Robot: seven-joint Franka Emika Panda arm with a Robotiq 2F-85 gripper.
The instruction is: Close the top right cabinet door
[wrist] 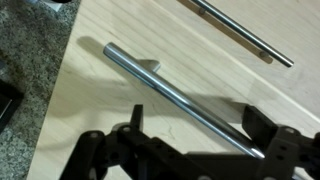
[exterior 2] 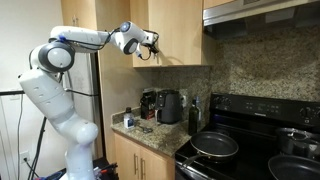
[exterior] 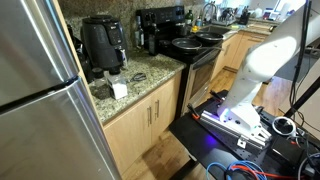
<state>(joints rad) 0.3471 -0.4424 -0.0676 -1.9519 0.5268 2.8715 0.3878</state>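
**Pale wood door, tool spread wide at its handle**

Pale wood fills my wrist view: the cabinet door (wrist: 110, 115), with its steel bar handle (wrist: 170, 88) running slantwise across it. The tool (wrist: 190, 160) comes in from the bottom edge with its jaws wide apart. One dark finger sits low on each side of the picture, and the lower end of the handle lies between them. It has hold of nothing. I cannot tell whether either finger touches the wood or the bar. A second handle (wrist: 240, 35) shows at the top right, and speckled granite (wrist: 25, 90) borders the door on the left.

In an exterior view the arm (exterior 2: 90, 38) reaches up, with the tool (exterior 2: 152, 42) right against the upper cabinet door (exterior 2: 175, 35), high above the surface (exterior 2: 150, 135) and the black air fryer (exterior 2: 168, 105). From here I cannot tell whether the door sits flush.
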